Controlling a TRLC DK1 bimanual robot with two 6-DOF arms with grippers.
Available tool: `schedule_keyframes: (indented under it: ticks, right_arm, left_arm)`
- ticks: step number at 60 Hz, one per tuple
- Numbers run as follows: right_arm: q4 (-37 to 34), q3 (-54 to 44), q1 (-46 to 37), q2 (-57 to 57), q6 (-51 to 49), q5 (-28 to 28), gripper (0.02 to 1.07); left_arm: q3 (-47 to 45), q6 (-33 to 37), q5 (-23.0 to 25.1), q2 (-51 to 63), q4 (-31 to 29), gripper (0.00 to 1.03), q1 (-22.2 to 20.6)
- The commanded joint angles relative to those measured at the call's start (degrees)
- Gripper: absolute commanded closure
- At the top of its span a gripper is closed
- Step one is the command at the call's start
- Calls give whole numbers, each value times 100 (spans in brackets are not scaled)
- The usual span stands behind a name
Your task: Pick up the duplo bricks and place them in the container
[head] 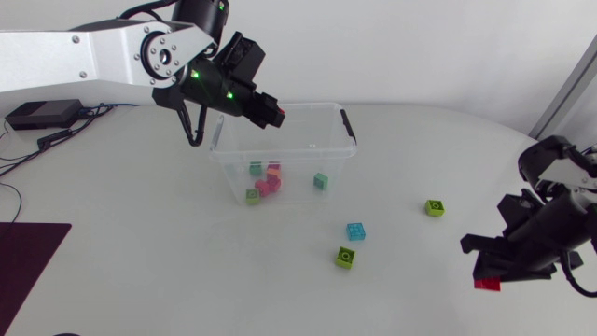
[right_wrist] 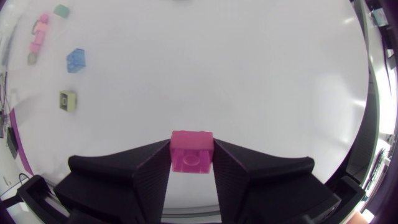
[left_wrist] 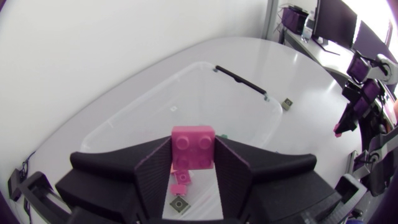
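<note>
Duplo brick [left_wrist: 193,148], pink, was clamped in the left gripper [head: 272,114] over the clear container [head: 322,105]; opening the fingers [left_wrist: 155,169] seemed next. The right gripper [head: 485,278] pinched a second pink brick [right_wrist: 191,151], well apart, needing carrying over.

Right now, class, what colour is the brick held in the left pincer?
The brick is pink, seen best in the left wrist view.

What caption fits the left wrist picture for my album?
The left end effector holds a pink brick above the clear container.
</note>
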Motion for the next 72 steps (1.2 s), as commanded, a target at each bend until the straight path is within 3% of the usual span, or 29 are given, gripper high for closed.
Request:
schedule_keyframes:
  ticks: [1,9,16,20,24,40,53,65,68,71,72]
  right_arm:
    - [-103,396,410,-299,322,-5,81]
    - [64,993,1210,-370,743,4,81]
    - [407,1512,1913,-203,1016,171,81]
    - [750,1714,2300,-150,1077,364,81]
    - [1004,2004,2704,87,1130,566,81]
    - [2094,2918,3442,1212,1033,997,81]
    - [2745,3621,3715,2126,866,1006,81]
    - [3079,4245,3926,3058,699,1023,78]
    - [3079,4351,3943,3234,699,1041,70]
    - [3070,4439,3952,3366,717,1111,46]
    - [3070,4447,3943,3383,735,1111,33]
  left_arm:
    - [-95,-341,-44,306,388,77,225]
    - [-244,-491,-71,500,1056,57,436]
    - [-649,-491,-79,183,1390,25,480]
    - [-1079,-491,-176,-239,1882,14,489]
    - [-1501,-438,-220,-713,2181,9,454]
    - [-2125,-368,-255,-2049,1671,9,278]
    - [-2688,-368,-141,-2770,1056,9,296]
    - [-2890,-236,650,-2875,-52,9,507]
    - [-2942,-166,729,-2849,-166,9,463]
    - [-2934,-43,773,-2744,-421,9,331]
    - [-2951,-34,773,-2691,-474,9,243]
